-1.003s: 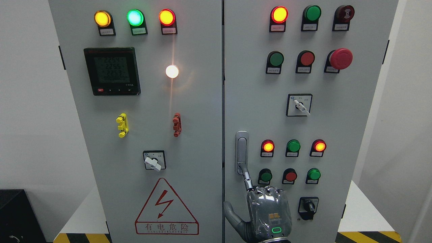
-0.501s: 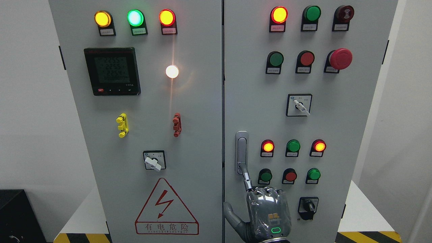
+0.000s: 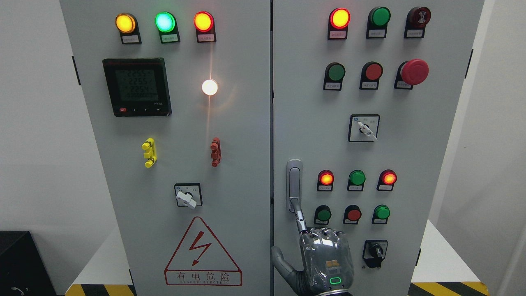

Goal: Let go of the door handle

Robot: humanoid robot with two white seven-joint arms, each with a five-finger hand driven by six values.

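White walls flank a grey electrical cabinet [image 3: 185, 123] with two doors, lamps and switches. Low on the right door, the door handle [image 3: 294, 185] lies flush and upright. One hand [image 3: 324, 259], arm side unclear, has its index finger [image 3: 301, 218] extended onto the handle's lower end, other fingers curled, grasping nothing. Release not yet done; next move: draw the finger straight back.

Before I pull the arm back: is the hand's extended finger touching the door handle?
Touching. Head view: the right hand's extended finger meets the door handle's bottom end, no gap visible.
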